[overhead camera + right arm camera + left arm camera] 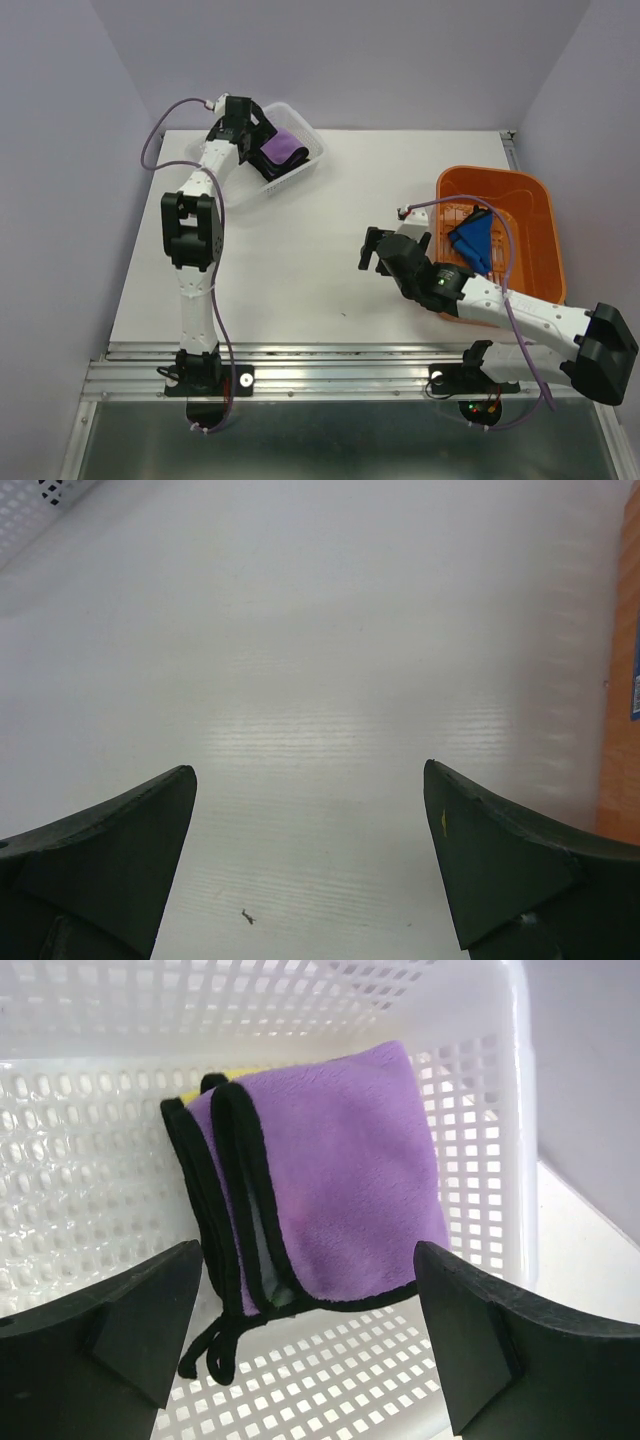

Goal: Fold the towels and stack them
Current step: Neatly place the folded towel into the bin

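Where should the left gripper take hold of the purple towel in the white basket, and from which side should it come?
Probably from straight above: the white basket walls block the sides. Pinch the purple towel at its black-edged stacked edges, so all folded layers lift together. The left gripper is open over it.

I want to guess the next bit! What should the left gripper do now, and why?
Probably lift the left gripper straight out of the white basket. Its jaws stand open and empty, and the purple towel already lies folded on a yellow towel there.
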### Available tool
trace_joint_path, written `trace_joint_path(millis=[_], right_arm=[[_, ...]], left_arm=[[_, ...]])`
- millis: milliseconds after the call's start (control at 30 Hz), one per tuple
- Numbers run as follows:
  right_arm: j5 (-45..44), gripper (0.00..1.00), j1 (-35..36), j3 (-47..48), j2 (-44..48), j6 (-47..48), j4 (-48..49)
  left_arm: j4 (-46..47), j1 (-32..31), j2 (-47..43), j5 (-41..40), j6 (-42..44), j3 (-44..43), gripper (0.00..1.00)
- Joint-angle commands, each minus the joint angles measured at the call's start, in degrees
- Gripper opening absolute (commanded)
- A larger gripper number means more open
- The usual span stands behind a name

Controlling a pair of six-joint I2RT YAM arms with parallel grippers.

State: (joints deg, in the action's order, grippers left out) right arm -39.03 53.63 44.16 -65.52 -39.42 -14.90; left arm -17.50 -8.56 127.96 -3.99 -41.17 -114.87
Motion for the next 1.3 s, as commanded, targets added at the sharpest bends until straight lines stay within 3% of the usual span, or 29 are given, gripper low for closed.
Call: trace_joint_path(millis=[0,100,300,433,567,733,933,1267], right_arm=[[-1.5,1.0,0.0,0.5,-0.5,-0.1,2.8],[-1.8,1.0,0.1,0.6,-1.0,0.0,2.9],[-2.4,1.0,0.1,1.4,-2.4,0.2,2.6],[-2.7,1.0,0.1,1.9,-3.0,0.0,1.8],[-2.8,1.0,0.1,1.6,-2.9,0.2,1.7],[-3.0,1.0,0.1,1.6,-3.2,0.6,2.2],[-2.8,1.0,0.0,2.3,-4.4,0.8,1.8],[-3.1,1.0,0.1,2.9,-5.4,0.9,1.1]], left_arm=[[-1.5,0.2,0.8,0.8,6.8,-8.4,0.99],[-1.9,-0.1,4.0,8.0,10.3,-14.5,0.99],[4.1,-2.1,6.0,16.0,16.6,-15.4,0.99],[4.0,-2.5,8.1,15.4,18.6,-17.2,0.99],[3.9,-3.0,10.5,15.4,26.0,-19.8,0.99],[5.4,-6.6,11.5,3.2,39.8,-20.0,0.99],[4.6,-8.1,13.3,-7.0,42.0,-22.5,0.99],[5.8,-7.5,16.4,-6.2,46.9,-24.9,0.99]])
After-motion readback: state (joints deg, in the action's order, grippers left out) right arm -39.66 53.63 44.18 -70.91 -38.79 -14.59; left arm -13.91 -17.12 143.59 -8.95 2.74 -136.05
